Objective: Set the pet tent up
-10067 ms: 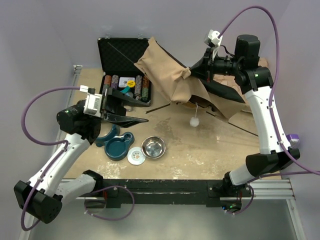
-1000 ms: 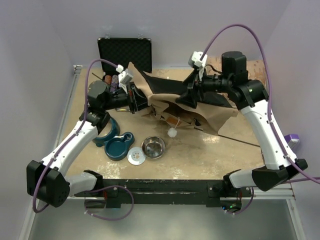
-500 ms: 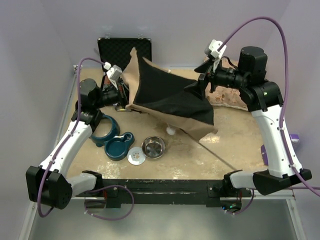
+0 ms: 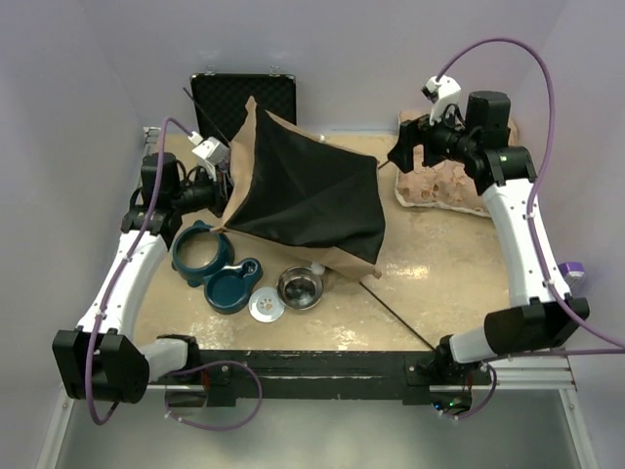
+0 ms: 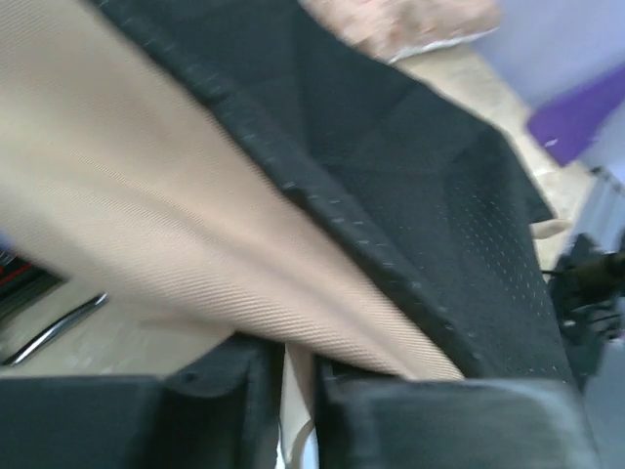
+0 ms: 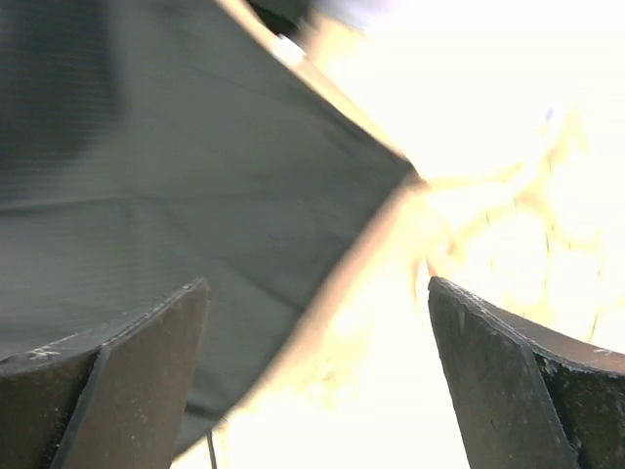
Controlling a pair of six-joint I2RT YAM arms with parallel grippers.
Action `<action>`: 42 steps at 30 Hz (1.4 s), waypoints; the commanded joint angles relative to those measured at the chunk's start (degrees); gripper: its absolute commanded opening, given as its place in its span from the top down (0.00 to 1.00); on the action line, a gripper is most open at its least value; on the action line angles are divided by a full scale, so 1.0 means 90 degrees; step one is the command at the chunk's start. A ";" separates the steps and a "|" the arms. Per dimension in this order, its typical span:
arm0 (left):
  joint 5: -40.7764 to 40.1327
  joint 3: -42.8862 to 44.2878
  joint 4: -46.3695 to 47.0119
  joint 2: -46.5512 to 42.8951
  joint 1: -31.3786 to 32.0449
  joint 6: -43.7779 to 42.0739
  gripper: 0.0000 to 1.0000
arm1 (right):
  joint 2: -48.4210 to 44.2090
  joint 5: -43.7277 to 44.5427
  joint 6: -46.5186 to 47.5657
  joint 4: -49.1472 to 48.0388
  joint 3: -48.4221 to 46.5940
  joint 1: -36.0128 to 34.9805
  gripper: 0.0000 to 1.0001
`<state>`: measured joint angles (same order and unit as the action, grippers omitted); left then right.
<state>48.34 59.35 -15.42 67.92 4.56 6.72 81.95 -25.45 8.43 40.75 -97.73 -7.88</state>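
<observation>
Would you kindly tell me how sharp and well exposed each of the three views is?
Top external: sharp and evenly lit, tent clear. Left wrist: soft all over, the tent's cloth blurred close up. Right wrist: right half washed out by white glare, the tent dark and blurred.

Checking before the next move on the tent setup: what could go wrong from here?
1. Only the left gripper pinches the pet tent, at one edge. The right gripper is open and clear of it, so the fabric may slip or sag.
2. The tent's hem overlaps the steel bowl; dragging could shove it.
3. A thin pole trails toward the table's near edge and may snag.
</observation>
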 commanded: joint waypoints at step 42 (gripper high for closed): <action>-0.0471 0.2790 -0.2420 0.0998 -0.1698 -0.2310 0.16 | 0.3726 -0.0804 -0.2674 -0.4704 0.1387 -0.0101 0.31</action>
<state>27.97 81.14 -43.64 79.18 -10.61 -14.24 116.22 -27.94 -15.33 1.65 -83.44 -9.04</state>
